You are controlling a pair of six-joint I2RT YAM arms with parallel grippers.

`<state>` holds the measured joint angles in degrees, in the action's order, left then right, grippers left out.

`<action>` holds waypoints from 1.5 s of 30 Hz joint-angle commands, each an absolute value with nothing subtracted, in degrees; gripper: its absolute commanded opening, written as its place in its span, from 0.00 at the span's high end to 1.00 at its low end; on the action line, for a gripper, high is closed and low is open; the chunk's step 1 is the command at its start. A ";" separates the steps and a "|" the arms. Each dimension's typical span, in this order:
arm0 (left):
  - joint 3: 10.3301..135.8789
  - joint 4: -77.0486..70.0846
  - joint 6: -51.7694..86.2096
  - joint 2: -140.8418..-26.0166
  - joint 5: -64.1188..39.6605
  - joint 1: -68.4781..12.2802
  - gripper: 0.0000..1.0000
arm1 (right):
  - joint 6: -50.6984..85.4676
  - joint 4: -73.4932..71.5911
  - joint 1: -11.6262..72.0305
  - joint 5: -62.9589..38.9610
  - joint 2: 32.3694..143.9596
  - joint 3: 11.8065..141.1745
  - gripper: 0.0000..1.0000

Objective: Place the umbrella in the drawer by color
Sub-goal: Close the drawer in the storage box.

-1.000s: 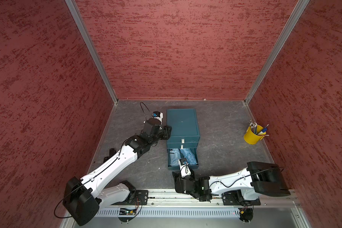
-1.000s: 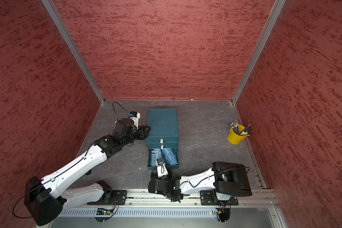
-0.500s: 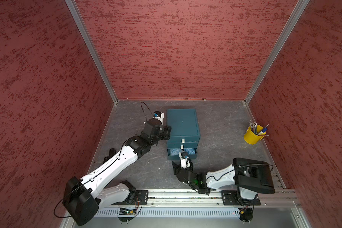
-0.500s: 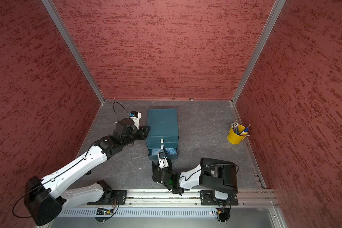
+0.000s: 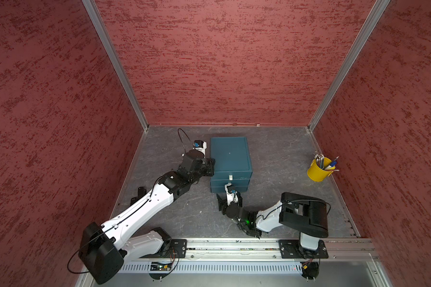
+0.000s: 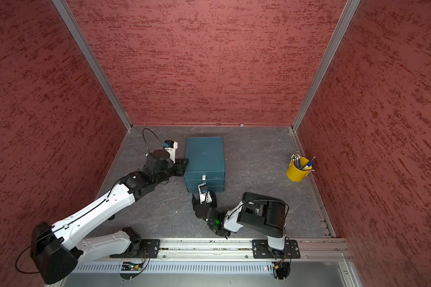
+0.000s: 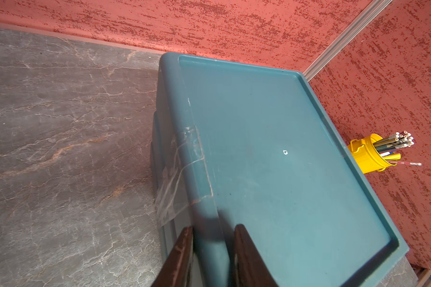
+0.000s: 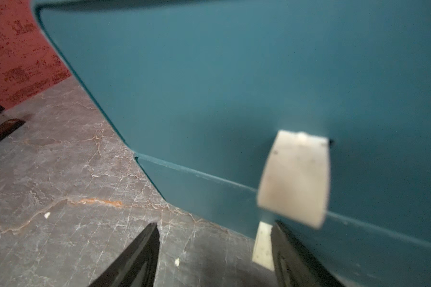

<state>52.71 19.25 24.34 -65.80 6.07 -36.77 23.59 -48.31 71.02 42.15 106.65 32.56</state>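
Left gripper (image 7: 214,226) clamps the teal cabinet (image 5: 230,154) by its left rim. Right gripper (image 8: 215,223), jaws apart, sits at the cabinet front, lower centre in both top views, beside a blurred white tab (image 8: 294,179). All drawers (image 5: 241,182) look shut, and the umbrella is out of sight in all 4 views.

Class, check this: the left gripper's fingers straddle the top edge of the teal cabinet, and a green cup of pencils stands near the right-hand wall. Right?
One error: the cup of pencils is yellow, not green, as both top views show. The left gripper does straddle the top edge of the teal cabinet, and the cup does stand near the right-hand wall.
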 commanded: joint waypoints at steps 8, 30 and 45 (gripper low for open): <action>49.68 26.73 21.23 -70.14 1.63 -38.56 0.74 | 20.61 -51.27 67.48 40.64 107.78 33.72 0.22; 56.39 31.39 25.59 -68.32 5.36 -38.06 0.51 | 28.93 20.36 76.71 46.84 57.37 42.29 0.16; 63.71 30.26 21.16 -52.62 16.58 -36.74 0.13 | 28.52 43.80 74.88 64.96 46.35 51.97 0.02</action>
